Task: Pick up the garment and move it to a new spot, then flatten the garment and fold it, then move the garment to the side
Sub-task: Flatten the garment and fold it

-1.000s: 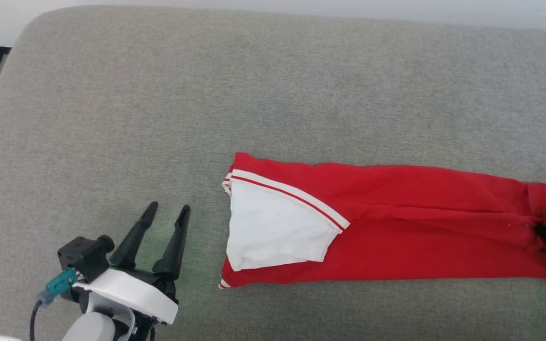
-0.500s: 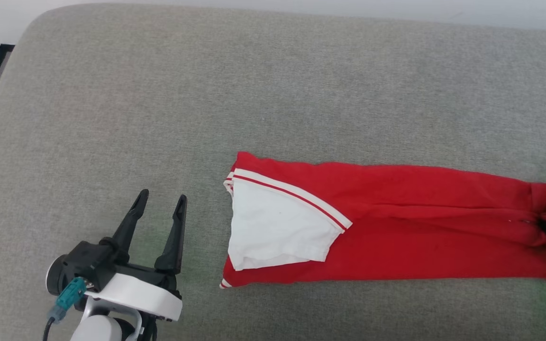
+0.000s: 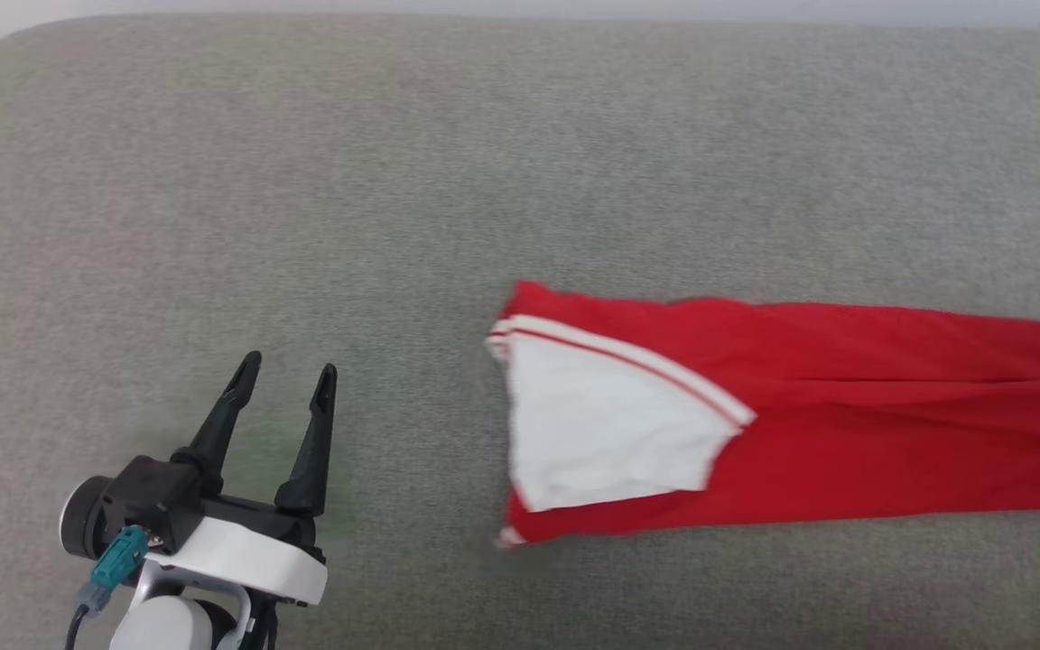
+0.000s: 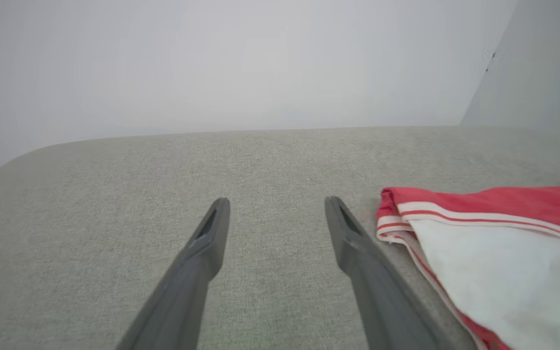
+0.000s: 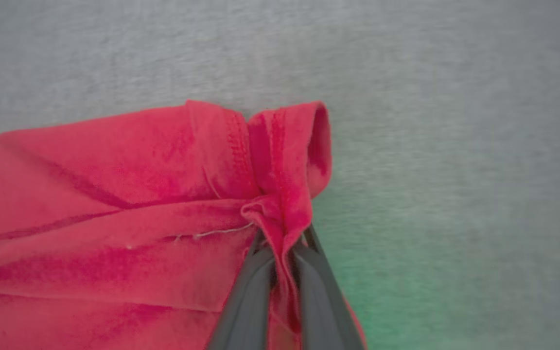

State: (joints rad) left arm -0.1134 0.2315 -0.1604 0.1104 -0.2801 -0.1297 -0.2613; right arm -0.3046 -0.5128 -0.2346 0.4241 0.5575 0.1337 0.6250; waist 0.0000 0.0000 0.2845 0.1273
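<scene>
**Head view.** The garment (image 3: 845, 433), a bright red shirt folded into a long band, lies flat on a grey upholstered cushion (image 3: 303, 181). It sits right of centre and runs off the right edge of the view. At its left end the white sleeve end (image 3: 601, 433) lies on top of the red, bordered by thin red-and-white stripes. The left gripper (image 3: 290, 363) stands at the lower left, well apart from the garment. Its two dark fingers are spread wide and grasp nothing. A stretch of grey cushion lies between it and the striped edge. A teal connector (image 3: 118, 555) with a dark cable sits on its wrist housing.

**Left wrist view.** The spread fingers (image 4: 202, 253) point across the cushion towards a pale wall (image 4: 212, 58). The striped sleeve edge lies just beside the right-hand finger and, as far as can be seen, does not touch it.

**Right wrist view.** The right gripper (image 5: 284, 243) is clamped on a bunched fold at the garment's stitched hem. Red cloth is squeezed between the two fingers and puckers around them, and a curled hem corner stands beyond the tips. A green tint (image 5: 382, 282) falls on the cushion beside the grip. The picture is smeared, so whether the pinched end is raised off the cushion cannot be told.
</scene>
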